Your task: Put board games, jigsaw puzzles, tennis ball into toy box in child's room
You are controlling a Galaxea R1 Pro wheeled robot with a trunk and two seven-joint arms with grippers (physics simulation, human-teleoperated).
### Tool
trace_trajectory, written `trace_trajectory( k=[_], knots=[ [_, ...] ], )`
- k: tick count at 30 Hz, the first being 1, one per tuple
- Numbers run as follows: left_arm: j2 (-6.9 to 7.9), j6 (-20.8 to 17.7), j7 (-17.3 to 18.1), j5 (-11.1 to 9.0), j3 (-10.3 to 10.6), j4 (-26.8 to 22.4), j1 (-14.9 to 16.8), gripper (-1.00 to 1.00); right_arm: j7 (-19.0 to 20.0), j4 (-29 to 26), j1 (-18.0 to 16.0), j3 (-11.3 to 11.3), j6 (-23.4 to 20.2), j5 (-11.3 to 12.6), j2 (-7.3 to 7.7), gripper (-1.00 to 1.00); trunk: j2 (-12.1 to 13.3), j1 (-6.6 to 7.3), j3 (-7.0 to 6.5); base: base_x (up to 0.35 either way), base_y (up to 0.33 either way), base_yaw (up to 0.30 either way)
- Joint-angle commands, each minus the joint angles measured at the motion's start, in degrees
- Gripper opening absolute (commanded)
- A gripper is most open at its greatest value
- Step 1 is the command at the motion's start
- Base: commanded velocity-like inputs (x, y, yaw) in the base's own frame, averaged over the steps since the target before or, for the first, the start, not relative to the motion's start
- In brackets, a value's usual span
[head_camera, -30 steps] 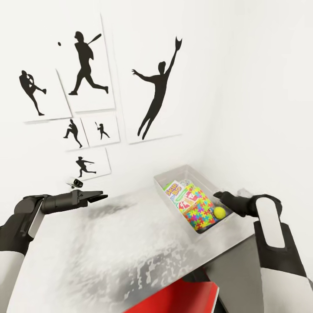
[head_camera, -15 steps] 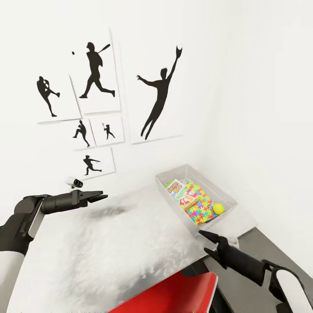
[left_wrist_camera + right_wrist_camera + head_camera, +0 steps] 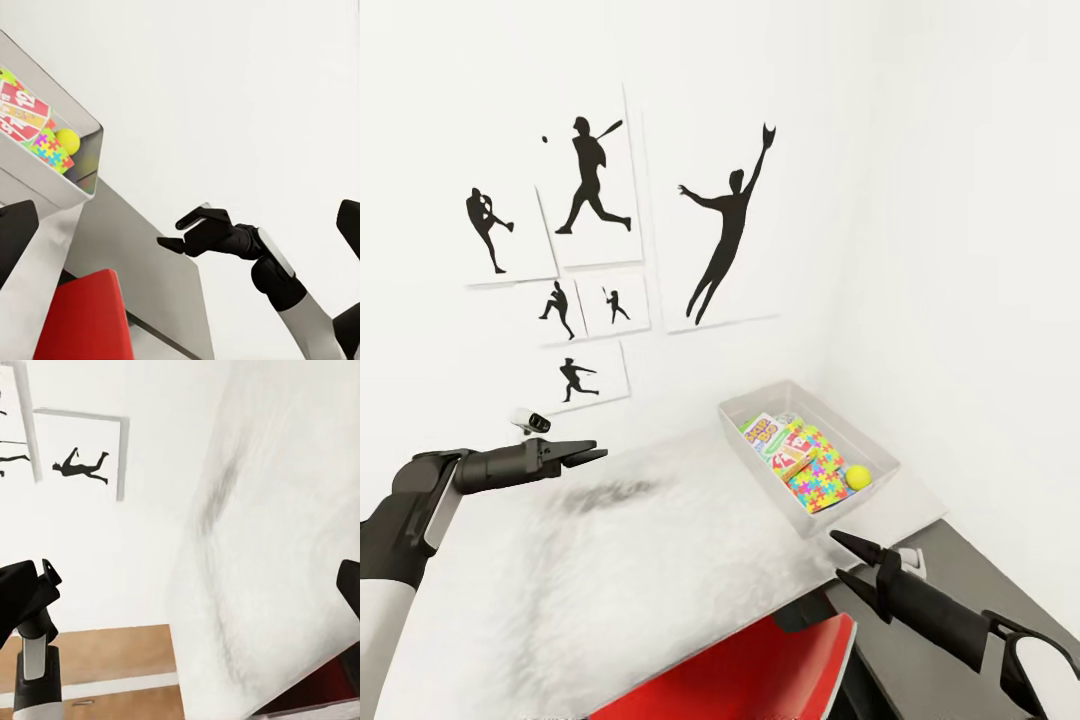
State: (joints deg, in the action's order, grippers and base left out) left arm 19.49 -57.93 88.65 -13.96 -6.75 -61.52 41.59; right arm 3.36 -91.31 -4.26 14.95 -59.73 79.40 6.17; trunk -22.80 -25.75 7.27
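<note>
— White walls meet at a corner, with black baseball silhouette pictures [image 3: 600,250] on the left one. What's below?

— Pale grey table [image 3: 640,560], a red chair [image 3: 760,675] at its near edge. The toy box [image 3: 810,455] sits at the far right corner, long axis running near-right to far-left.

— Contents?

— SKIP-BO game [image 3: 761,433] at the far end, another game box [image 3: 792,455], a jigsaw puzzle [image 3: 822,480], and the tennis ball [image 3: 859,477] nearest.

— Grippers?

— Left gripper [image 3: 588,453] hovers over the table's left side, fingers spread wide, empty. Right gripper [image 3: 852,562] is spread, empty, near the box.
</note>
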Motion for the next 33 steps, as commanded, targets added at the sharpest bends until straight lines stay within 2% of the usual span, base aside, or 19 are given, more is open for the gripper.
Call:
trace_trajectory(
  k=[1, 12, 33],
  knots=[
    [0.02, -0.6, 0.2, 0.0, 0.0, 0.0, 0.0, 1.0, 0.3, 0.0, -0.1, 0.1, -0.3, -0.4, -0.01, 1.0, -0.1, -0.03, 0.03, -0.041, 0.0, 0.0],
    [0.02, -0.6, 0.2, -0.1, 0.0, -0.1, -0.4, 1.0, 0.5, 0.0, 0.0, 0.4, -0.3, -0.6, 0.38, 1.0, -0.1, -0.03, -0.99, -0.064, 0.018, 0.0],
    [0.02, -0.6, 0.2, -0.1, 0.0, -0.3, -0.4, 1.0, 0.5, 0.0, 0.0, 0.4, -0.3, -0.6, 0.34, 1.0, -0.1, -0.03, -2.92, -0.258, 0.138, 0.0]
  ],
)
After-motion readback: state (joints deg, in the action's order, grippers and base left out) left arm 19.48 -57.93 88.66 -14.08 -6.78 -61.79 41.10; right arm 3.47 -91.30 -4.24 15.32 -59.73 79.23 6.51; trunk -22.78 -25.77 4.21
